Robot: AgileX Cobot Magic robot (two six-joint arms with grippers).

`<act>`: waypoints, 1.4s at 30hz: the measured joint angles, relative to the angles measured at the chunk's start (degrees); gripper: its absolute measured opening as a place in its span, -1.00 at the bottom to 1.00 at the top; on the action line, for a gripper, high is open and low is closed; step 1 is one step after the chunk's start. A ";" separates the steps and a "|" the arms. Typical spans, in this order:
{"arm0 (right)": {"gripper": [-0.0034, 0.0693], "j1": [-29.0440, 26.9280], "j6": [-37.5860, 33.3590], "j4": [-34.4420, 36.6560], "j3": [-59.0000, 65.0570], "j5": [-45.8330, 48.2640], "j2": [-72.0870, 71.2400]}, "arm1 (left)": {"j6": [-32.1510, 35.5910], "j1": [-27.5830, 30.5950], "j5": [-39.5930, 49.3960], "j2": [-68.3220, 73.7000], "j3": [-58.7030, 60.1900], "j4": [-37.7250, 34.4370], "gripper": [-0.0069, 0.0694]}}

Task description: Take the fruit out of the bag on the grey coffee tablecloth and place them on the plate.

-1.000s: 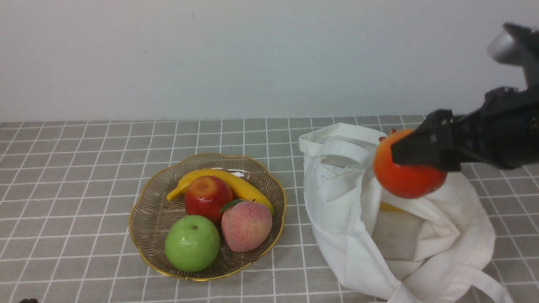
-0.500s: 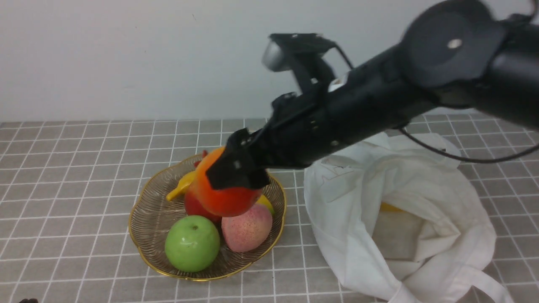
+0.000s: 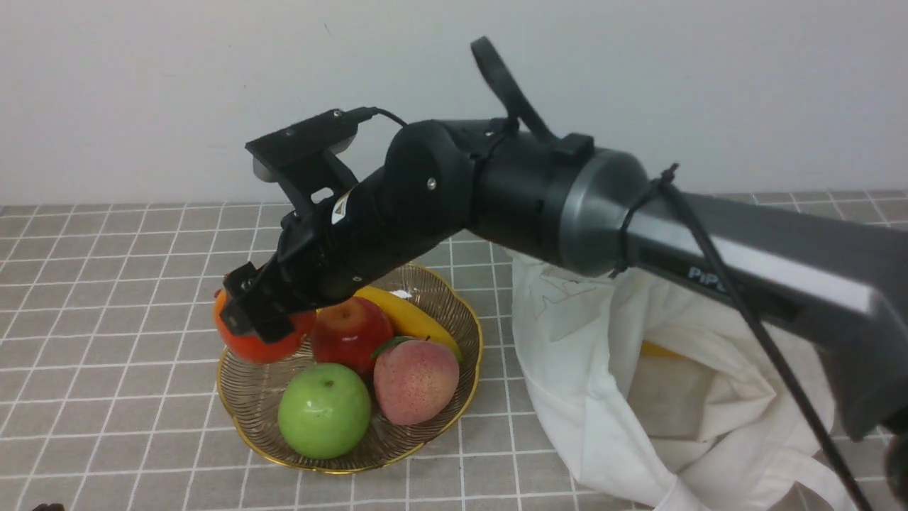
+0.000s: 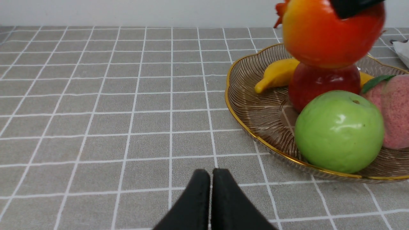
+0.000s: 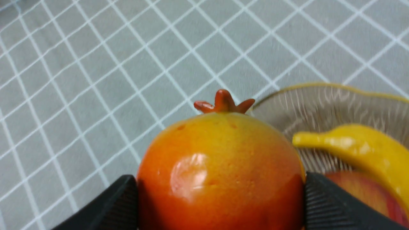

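One red-orange fruit is squeezed in the right gripper, up above the left edge of the plate. The plate's bare bit looks just below and toward the robot, so the hand should go down there. Right of it lies the white bag.

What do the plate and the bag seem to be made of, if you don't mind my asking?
The plate looks like clear, glossy ribbed glass with a gold-coloured rim: the cloth's tone shows through and highlights run along the ribs, though clear plastic is possible.
The bag appears to be soft matte white fabric, perhaps cotton, since it slumps into loose folds.
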 joint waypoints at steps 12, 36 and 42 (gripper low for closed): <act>0.85 0.00 0.06 -0.12 -1.33 -3.96 5.40 | 0.00 0.00 0.00 0.00 0.00 0.00 -0.84; -0.62 -0.21 19.30 -40.82 -27.64 31.89 -9.42 | 0.00 0.00 0.00 0.00 0.00 0.00 -0.84; -0.94 -0.23 23.01 -44.79 -28.29 32.96 -26.23 | 0.00 0.00 0.00 0.00 0.00 0.00 -0.84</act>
